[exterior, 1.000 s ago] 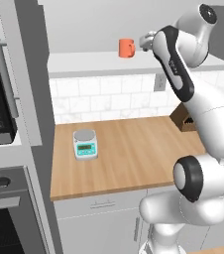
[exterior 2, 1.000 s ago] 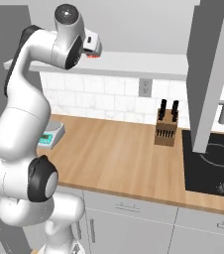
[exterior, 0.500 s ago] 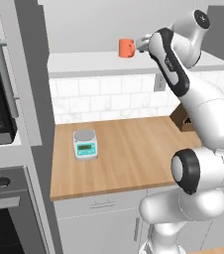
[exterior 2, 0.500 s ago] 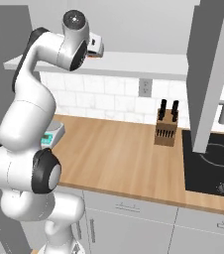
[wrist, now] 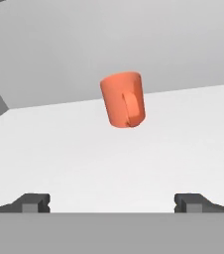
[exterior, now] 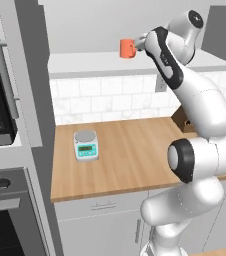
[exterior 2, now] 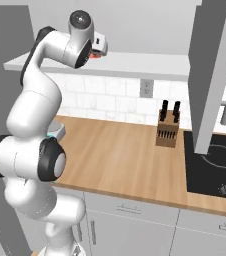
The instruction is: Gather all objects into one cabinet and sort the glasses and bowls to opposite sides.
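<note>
An orange mug [exterior: 127,48] stands upright on the pale shelf board of the open wall cabinet [exterior: 85,63]. In the hand view the mug [wrist: 124,99] sits ahead of the hand on the shelf [wrist: 74,154], its handle turned toward the camera. My gripper [exterior: 142,46] hovers just right of the mug at shelf height, a short gap away. It is open [wrist: 113,203]: the two fingertips [wrist: 34,202] stand wide apart with nothing between them. No bowl or other cups are in view.
On the wooden counter [exterior: 130,160] sit a small kitchen scale [exterior: 86,145] and a knife block [exterior 2: 166,131]. A black cooktop [exterior 2: 215,162] lies at the right. An oven stack [exterior: 5,150] stands at the left. A grey side panel [exterior 2: 212,75] bounds the shelf's right end.
The hand has travelled left along the shelf and now sits closer to the orange mug. The jaws stayed open and the mug has not moved.
</note>
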